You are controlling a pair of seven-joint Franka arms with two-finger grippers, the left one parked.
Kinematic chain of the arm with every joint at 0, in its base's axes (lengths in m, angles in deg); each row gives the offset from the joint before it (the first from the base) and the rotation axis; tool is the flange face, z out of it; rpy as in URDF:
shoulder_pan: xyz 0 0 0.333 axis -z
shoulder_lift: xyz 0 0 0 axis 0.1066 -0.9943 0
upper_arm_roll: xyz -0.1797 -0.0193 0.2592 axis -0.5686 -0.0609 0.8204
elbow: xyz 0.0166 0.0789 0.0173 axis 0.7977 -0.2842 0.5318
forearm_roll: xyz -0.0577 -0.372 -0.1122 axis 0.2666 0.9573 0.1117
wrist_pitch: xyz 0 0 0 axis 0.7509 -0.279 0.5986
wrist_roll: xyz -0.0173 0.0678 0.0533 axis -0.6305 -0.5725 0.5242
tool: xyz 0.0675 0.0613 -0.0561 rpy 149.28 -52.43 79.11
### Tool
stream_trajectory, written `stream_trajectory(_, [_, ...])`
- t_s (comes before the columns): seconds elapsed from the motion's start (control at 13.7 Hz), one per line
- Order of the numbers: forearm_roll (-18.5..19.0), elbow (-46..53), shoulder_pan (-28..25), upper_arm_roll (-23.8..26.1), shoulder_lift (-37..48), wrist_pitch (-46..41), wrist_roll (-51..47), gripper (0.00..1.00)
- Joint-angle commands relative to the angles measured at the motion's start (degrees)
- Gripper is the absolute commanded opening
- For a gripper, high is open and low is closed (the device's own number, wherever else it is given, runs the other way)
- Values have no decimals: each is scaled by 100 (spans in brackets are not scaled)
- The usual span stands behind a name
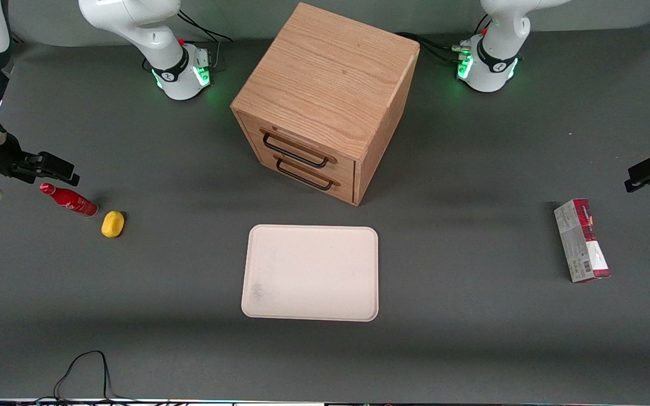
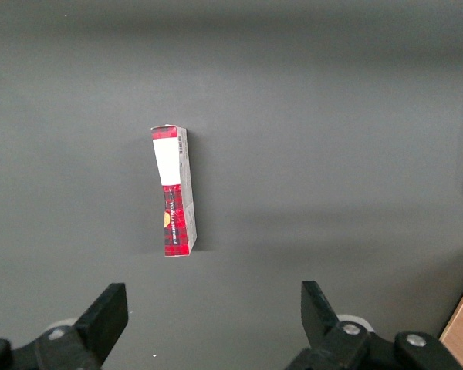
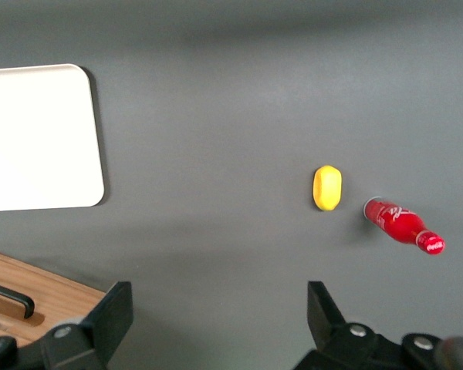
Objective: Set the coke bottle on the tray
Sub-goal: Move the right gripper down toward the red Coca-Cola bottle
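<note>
The coke bottle [image 1: 69, 199] lies on its side on the grey table [image 1: 471, 316], at the working arm's end, well apart from the tray [image 1: 311, 273]. The gripper [image 1: 57, 169] hangs just above the bottle's capped end, a little farther from the front camera than the bottle, and is not touching it. In the right wrist view its two black fingers [image 3: 108, 320] stand wide apart with nothing between them — spread, holding nothing.

Just beside the bottle's base, on the side toward the tray, sits a small yellow lemon-shaped lump [image 1: 113, 224]; the two are near but apart. Between the lump and the tray there is only bare table. An oak two-drawer cabinet [image 1: 325, 101] stands farther from the front camera than the tray, its drawer fronts turned at an angle toward the tray. A red-and-grey box [image 1: 582, 240] lies toward the parked arm's end.

The bottle's long axis runs flat along the table, slightly slanted — its red cap [image 1: 45, 188] points away from the tray, its base toward the lump and slightly nearer the front camera.
</note>
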Motion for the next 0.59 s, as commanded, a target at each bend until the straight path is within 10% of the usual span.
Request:
stream_trajectory(0.0, [81,156,36,0,-64,-240,-91,100])
stream_trajectory(0.51, [229,-940,54,-1131,-29,495,1751,100])
